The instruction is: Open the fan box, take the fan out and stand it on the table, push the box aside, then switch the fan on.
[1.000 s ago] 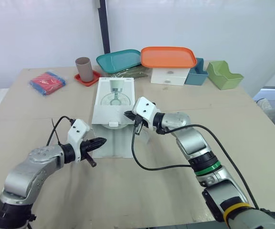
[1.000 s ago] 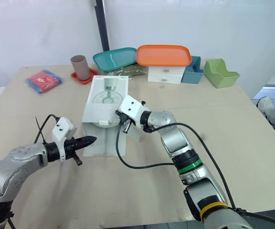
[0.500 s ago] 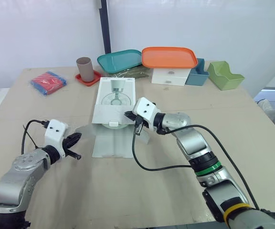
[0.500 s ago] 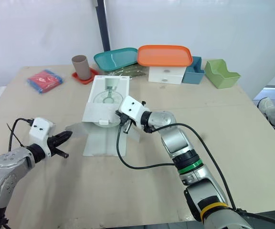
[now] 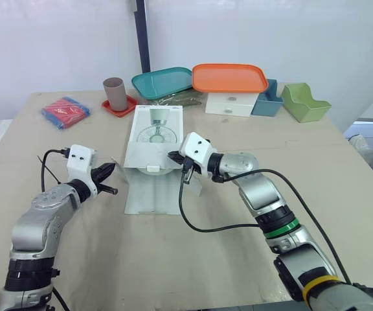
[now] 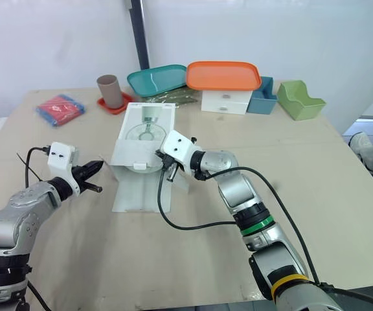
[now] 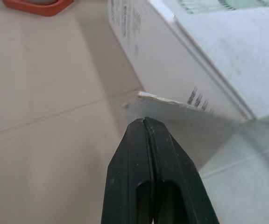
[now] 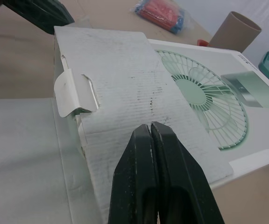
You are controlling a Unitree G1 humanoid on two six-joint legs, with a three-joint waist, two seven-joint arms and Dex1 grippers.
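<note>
Fan box position: the fan box [image 5: 155, 133] is laid flat mid-table [image 5: 342, 168], between the two grippers.
Left gripper: the left gripper [image 7: 145, 123] is held just beside the box's left near corner, by a small side flap [image 7: 172, 100]; its fingers are pressed together with nothing between them.
Right gripper: the right gripper [image 8: 151, 128] is placed at the near right corner, over the turned-back tuck flap [image 8: 125, 93]; its fingers are together, and contact cannot be told.
Box axis: the long axis is run away from the robot, printed fan face up, the opened end toward the robot.
Front flap: the long flap [image 5: 153, 194] is spread flat on the table at the near end.
Behind box: brown cup [image 5: 114, 94] on red coaster [image 5: 118, 107], teal tray [image 5: 162, 82], orange tray [image 5: 229, 77] on white drawer unit [image 5: 230, 103], blue bin [image 5: 268, 99], green bin [image 5: 305, 102].
Far left: red-blue packet [image 5: 65, 112], well apart.
</note>
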